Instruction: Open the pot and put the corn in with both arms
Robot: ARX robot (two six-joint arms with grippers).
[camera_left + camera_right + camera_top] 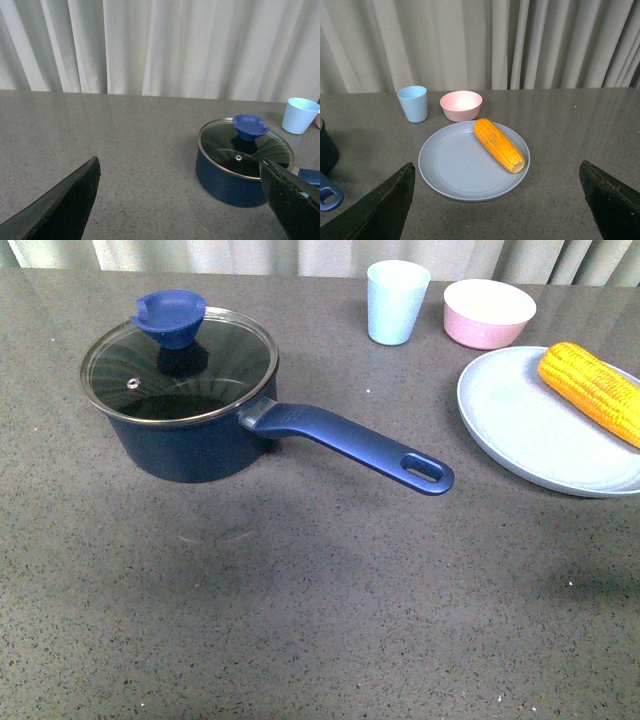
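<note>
Pot (190, 445) stands on the counter (300, 620), left side, lid (180, 365) on. Corn (592, 390) lies on the plate (520, 430), right side. Left end effector (178, 164) and right end effector (496, 166): fingers spread apart, apparently empty, since only the tips show.

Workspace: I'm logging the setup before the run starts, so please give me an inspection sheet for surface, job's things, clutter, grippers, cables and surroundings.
Surface: grey speckled table.
Job's things: blue pot with its glass lid on; corn lying on a grey plate, apart from the pot.
Clutter: pale blue cup and pink bowl, side by side behind the plate.
Grippers: left gripper facing the pot, jaws wide apart and empty; right gripper facing the plate, jaws wide apart and empty.
Cables: nothing seen.
Surroundings: pale curtain behind the table.
</note>
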